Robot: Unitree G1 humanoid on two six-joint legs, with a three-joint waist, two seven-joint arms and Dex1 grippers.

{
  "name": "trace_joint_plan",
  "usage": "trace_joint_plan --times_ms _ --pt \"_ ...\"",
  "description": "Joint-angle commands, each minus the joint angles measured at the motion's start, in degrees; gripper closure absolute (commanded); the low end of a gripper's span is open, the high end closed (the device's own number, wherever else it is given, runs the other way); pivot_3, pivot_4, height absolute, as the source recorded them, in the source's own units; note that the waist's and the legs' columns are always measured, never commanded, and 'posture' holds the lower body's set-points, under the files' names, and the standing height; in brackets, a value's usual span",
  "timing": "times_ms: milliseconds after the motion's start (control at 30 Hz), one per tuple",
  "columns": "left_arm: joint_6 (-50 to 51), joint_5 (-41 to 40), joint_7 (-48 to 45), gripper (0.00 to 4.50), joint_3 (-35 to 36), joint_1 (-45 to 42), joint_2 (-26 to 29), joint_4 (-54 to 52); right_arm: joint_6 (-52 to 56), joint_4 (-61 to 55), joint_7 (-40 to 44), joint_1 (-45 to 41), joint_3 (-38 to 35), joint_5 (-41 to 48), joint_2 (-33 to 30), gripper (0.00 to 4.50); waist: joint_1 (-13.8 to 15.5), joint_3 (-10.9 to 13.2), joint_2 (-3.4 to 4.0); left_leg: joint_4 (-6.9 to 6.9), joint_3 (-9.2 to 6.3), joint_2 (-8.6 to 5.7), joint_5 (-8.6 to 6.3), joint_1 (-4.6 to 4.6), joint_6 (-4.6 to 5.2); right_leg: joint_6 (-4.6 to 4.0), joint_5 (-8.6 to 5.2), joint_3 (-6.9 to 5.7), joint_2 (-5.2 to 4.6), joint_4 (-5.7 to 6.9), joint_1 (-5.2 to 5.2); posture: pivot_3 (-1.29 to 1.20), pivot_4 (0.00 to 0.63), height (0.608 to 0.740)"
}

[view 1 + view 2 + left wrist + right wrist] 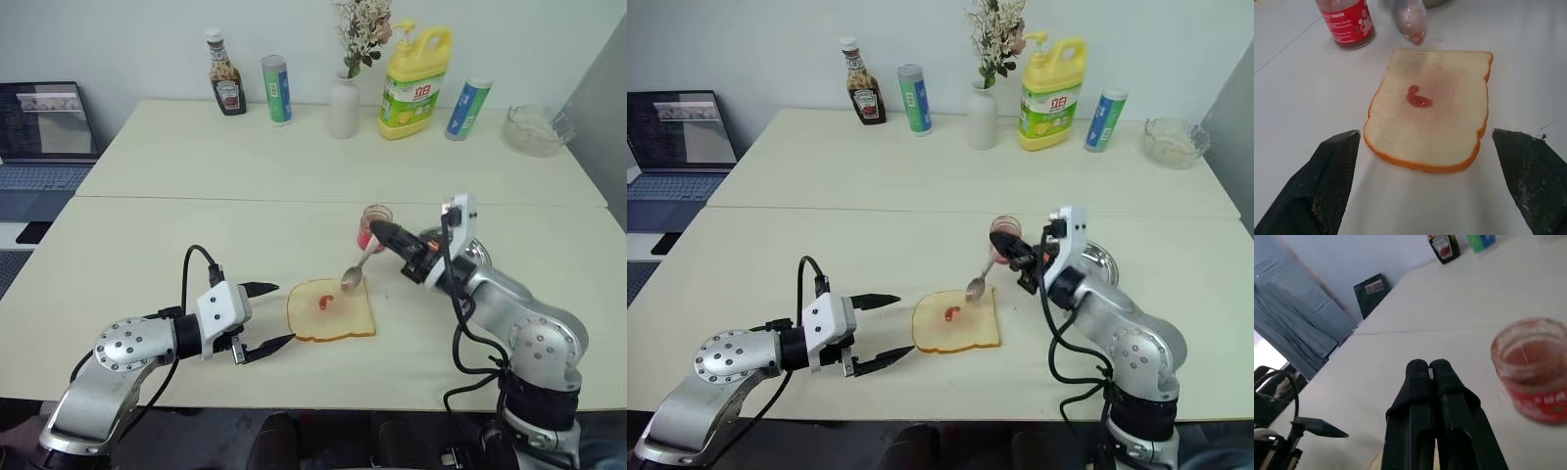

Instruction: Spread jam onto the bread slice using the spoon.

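Head views: right gripper (380, 231), jaws clamped on the spoon (355, 272), holds its bowl over the bread slice (331, 310) on the table (147, 245). Left wrist view: left gripper (1422, 147), jaws apart, frames the slice; jam (1418, 97) sits unspread. Right wrist view: jar (1533, 374) stands close beside the jaws; a careless swing could topple it.

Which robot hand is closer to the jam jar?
The right. The right hand, holding the spoon, is right beside the jam jar. The left hand waits open on the far side of the bread.
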Motion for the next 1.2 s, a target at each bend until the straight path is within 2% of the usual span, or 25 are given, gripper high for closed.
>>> trace_joint_plan --times_ms 33,233,500,833,1200 --pt "0.10 -1.62 -0.96 0.00 0.95 -1.11 1.07 -1.76 0.67 0.11 -6.31 0.20 -1.67 6.23 3.66 4.49 -0.23 0.00 0.01 0.00 0.01 0.02 0.00 0.02 0.00 0.00 0.00 0.01 0.02 0.00 0.00 0.00 0.150 0.740" --pt "0.49 -2.22 -2.35 0.00 1.06 -1.30 2.03 -1.75 -1.69 4.36 -11.56 -0.68 0.53 6.28 8.41 4.49 -0.34 0.01 0.01 0.00 0.01 0.03 0.00 0.01 0.00 0.01 -0.01 0.02 0.08 -0.02 0.00 0.00 0.150 0.740" --pt "0.14 -2.21 -3.19 0.00 1.24 -1.32 2.38 -1.20 -7.04 12.35 -12.02 -0.05 2.18 3.18 10.86 4.49 -0.44 0.01 0.02 -0.02 0.02 0.02 0.00 0.01 0.00 0.01 -0.01 0.03 0.08 -0.04 -0.02 0.00 0.150 0.740" --pt "-2.58 -1.20 -4.15 0.00 1.66 -0.93 2.98 1.56 -1.76 9.12 -5.64 5.30 6.79 6.74 2.94 4.49 -0.41 0.01 0.02 -0.05 0.04 0.02 0.00 0.01 0.00 0.00 -0.02 0.04 0.06 -0.05 -0.03 0.00 0.150 0.740" --pt "-3.97 -1.10 -4.15 0.00 2.85 -1.54 3.91 3.92 -10.41 18.40 -7.38 -2.65 6.64 2.21 9.64 4.49 -0.45 0.01 0.02 -0.05 0.04 0.11 0.00 -0.01 0.00 -0.01 -0.02 0.04 0.16 -0.04 -0.07 0.00 0.150 0.740"
